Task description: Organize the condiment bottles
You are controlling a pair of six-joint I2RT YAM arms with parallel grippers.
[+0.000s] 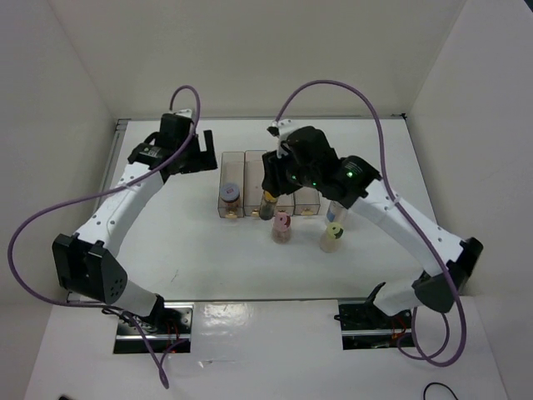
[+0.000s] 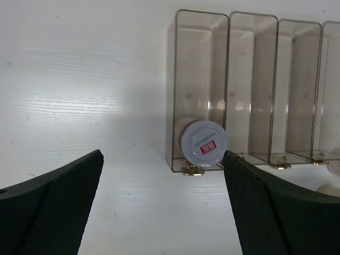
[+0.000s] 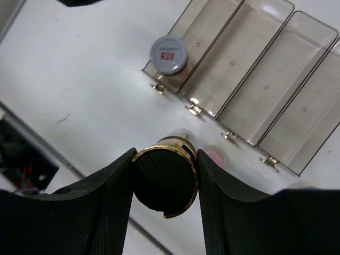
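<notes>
Sides of gold-capped jar [image 3: 166, 187] hidden by end effector [image 3: 164, 178].

Bright, even overhead light; soft shadows, faint glare on tray [image 2: 199, 79]; foregrounds perhaps soft.

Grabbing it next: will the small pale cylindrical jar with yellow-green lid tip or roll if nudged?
Probably tips easily: the pale jar stands upright, free on the smooth white table. Once down, its round body would likely roll. Looks rigid, so pinching should hold.

Left pincer [image 2: 162, 157] spread, right pincer [image 3: 164, 158] clamping gold-capped jar [image 3: 164, 183]
</notes>
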